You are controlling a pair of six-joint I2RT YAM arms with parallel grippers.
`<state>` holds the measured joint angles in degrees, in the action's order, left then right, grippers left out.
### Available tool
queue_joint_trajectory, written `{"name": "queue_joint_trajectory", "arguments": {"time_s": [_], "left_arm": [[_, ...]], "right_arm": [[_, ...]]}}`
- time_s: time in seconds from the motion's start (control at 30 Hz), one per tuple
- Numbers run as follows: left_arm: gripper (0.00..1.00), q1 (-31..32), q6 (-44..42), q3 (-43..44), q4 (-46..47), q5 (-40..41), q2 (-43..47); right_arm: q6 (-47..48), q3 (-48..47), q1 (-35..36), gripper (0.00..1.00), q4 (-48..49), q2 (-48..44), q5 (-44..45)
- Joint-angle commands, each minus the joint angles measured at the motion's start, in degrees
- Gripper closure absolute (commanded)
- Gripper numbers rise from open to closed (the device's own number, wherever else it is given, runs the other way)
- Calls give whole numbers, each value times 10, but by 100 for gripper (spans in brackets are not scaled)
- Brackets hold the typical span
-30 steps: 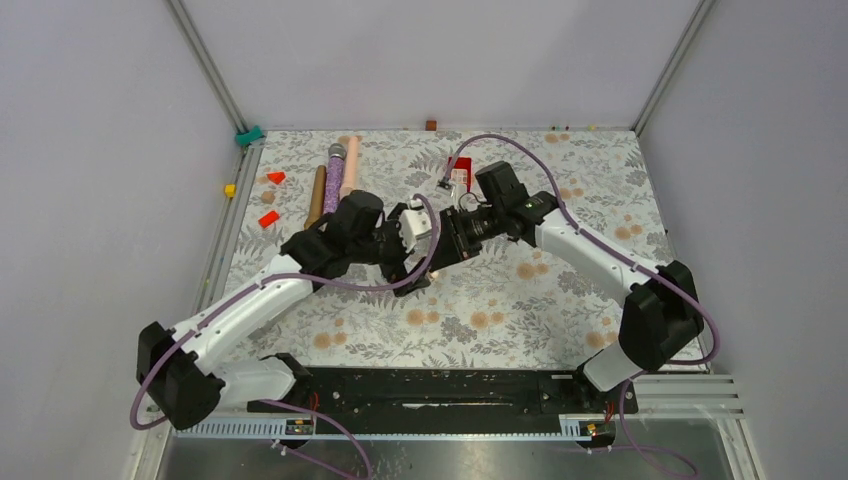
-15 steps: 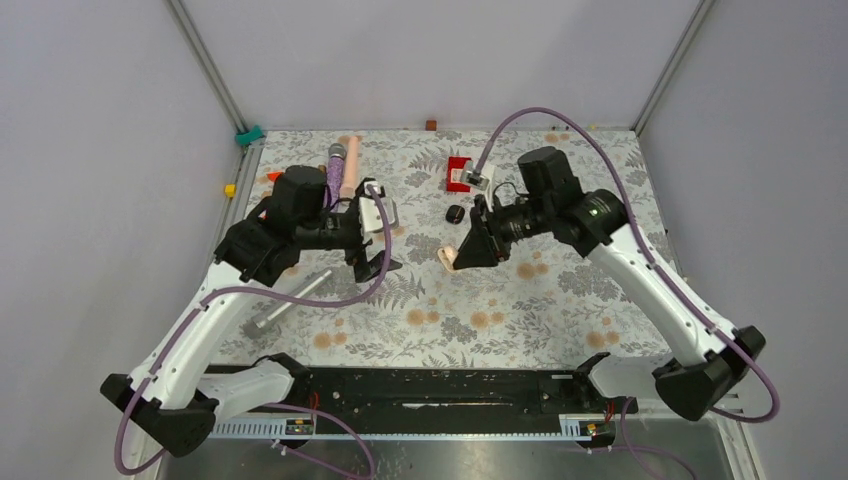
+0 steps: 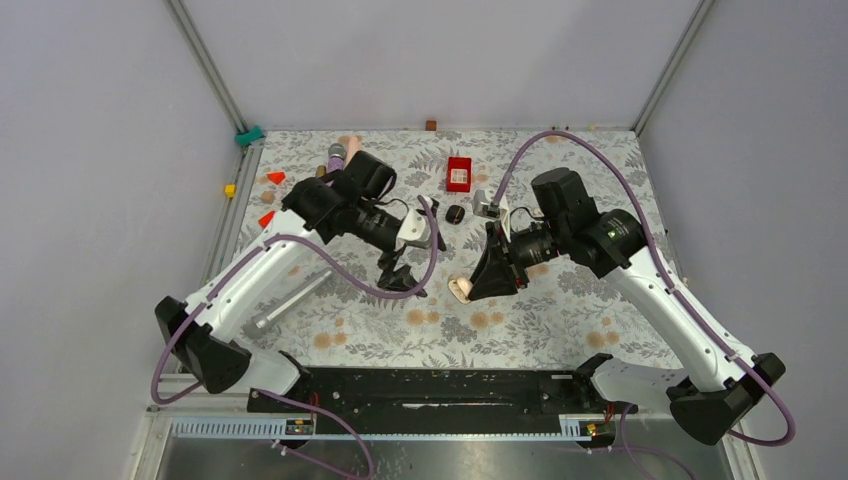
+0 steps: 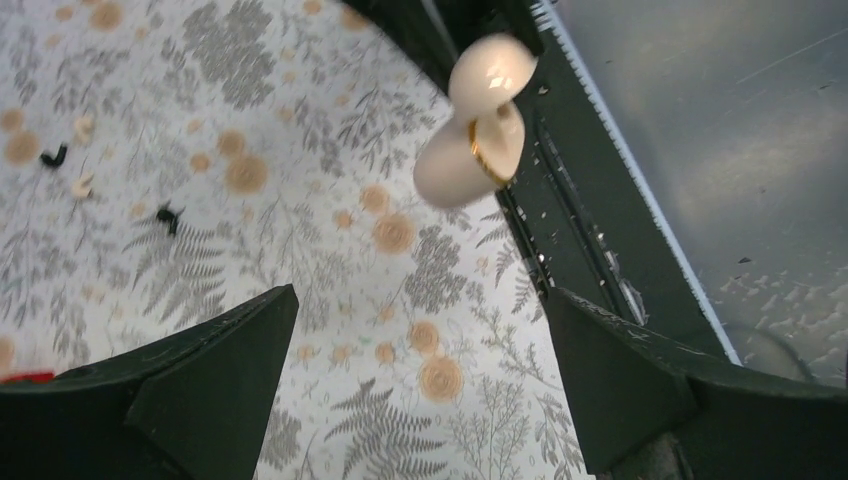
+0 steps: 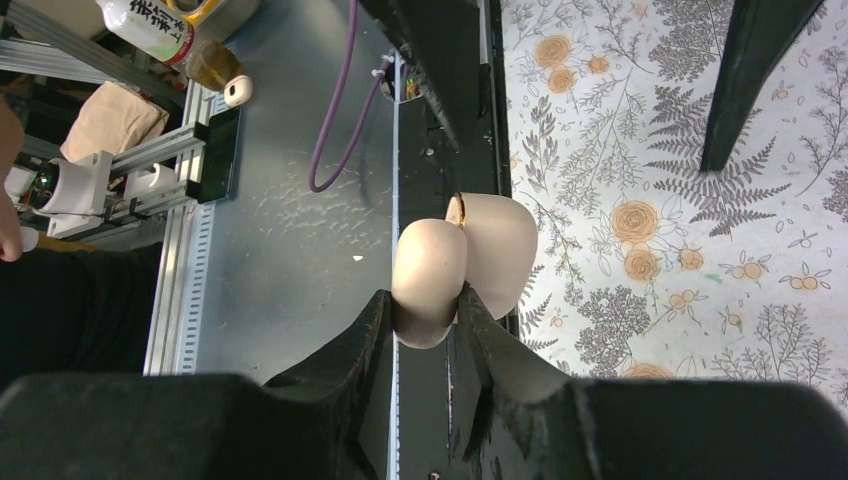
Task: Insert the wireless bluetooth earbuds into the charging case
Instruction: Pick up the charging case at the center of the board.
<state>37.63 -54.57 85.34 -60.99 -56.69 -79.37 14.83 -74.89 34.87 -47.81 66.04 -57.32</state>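
In the top view, two red blocks (image 3: 266, 218) lie at the upper left of the mat (image 3: 560, 310), and a metal rod (image 3: 290, 297) lies lower down beside the left arm.

The left gripper (image 4: 420, 293) hangs over the mat left of centre, its jaws spread wide with nothing between them. In its wrist view the earbuds lie loose on the mat at the upper left of the frame, outside any case. The two black earbuds (image 4: 53, 156) and two whitish earbuds (image 4: 82, 186) are scattered near one another, well apart from the cream case.

At upper centre of the top view a dark pebble (image 3: 455, 214), which looks like a second case, lies closed on the mat. Just above it is a red box (image 3: 459, 173), whose contents are too small to make out.

Right of centre, the right gripper (image 5: 425, 300) has its jaws drawn narrow, pinching the cream case (image 5: 460, 265) by one half. The case hangs above the mat with its lid swung open and a gold hinge showing. Its open inner side shows only in part, so what the hollows hold cannot be told.
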Motion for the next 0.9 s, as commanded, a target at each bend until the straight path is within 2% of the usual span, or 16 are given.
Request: {"name": "queue_joint_trajectory", "arguments": {"time_s": [0.0, 0.2, 0.73, 0.87], "left_arm": [[2, 27, -36, 56, -40, -75, -29], [4, 61, -34, 48, -41, -83, -48], [35, 86, -1, 51, -41, -134, -60], [38, 90, 2, 51, -41, -133, -65]], "right_arm": [[15, 4, 3, 73, 6, -5, -41], [15, 16, 4, 73, 18, -20, -32], [-5, 39, -8, 75, 73, -37, 12], [-9, 48, -13, 76, 92, -50, 40]]}}
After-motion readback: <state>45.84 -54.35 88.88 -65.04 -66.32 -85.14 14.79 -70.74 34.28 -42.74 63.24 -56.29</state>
